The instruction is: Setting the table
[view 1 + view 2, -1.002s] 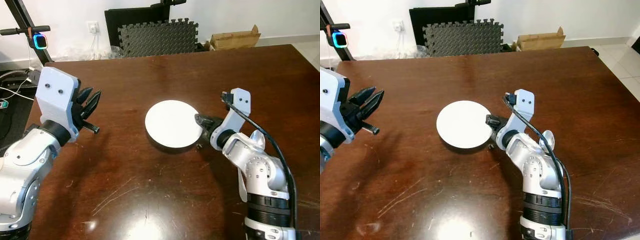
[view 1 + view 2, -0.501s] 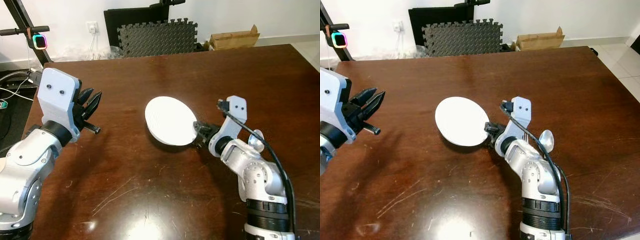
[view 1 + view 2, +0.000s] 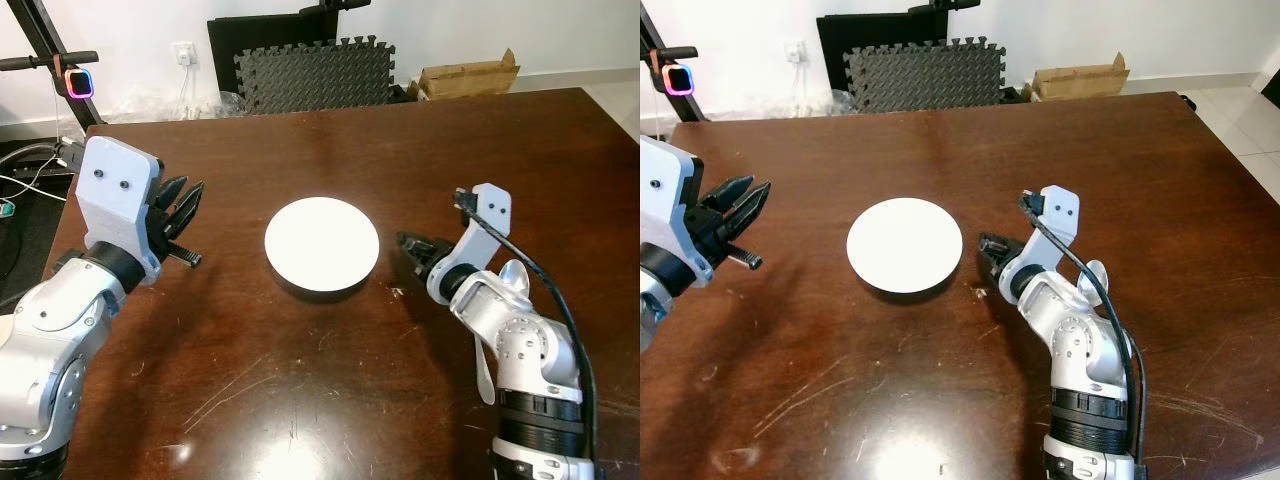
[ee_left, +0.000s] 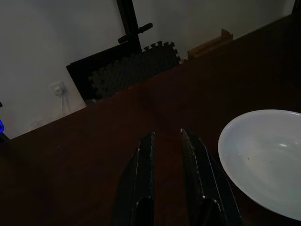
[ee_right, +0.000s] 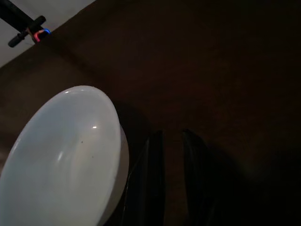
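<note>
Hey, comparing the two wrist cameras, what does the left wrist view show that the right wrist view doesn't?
Left wrist view: the left end effector, with foam mats, a wall outlet and a cardboard box beyond the table's far edge.
Right wrist view: the right end effector, close beside the plate's rim, and a stand with a glowing light.
Both: the white plate on the dark wooden table.

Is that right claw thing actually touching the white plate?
Apart. In the left eye view a strip of bare brown table shows between the right gripper and the rim of the white plate.
</note>
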